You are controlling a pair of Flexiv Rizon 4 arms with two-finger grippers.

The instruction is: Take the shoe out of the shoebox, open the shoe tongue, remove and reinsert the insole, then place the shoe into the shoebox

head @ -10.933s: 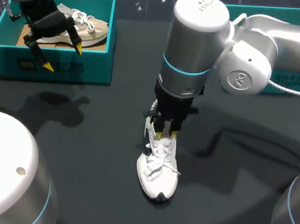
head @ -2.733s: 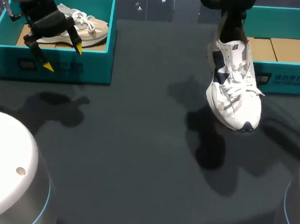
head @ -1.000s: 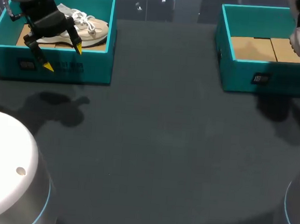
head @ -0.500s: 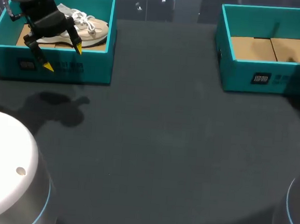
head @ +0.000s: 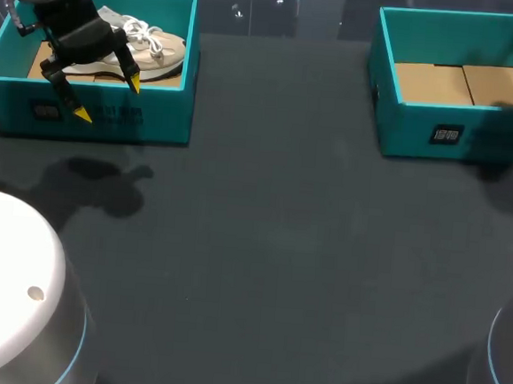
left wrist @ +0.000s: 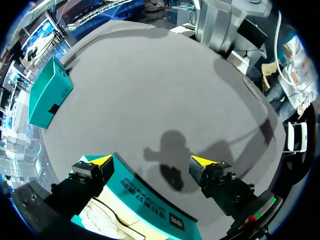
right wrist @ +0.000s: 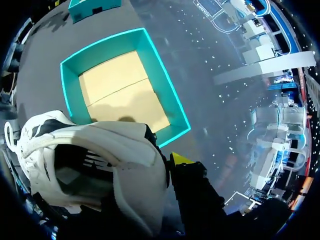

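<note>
- Right gripper pinches shoe by the heel, above right box.
- Head view: shoe, mid-table seconds ago, now hangs far right over that box; it must still move left and line up before lowering.
- Left gripper spread, unmoved over left box.

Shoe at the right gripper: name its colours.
The shoe is white with black panels, seen best in the right wrist view.
</note>
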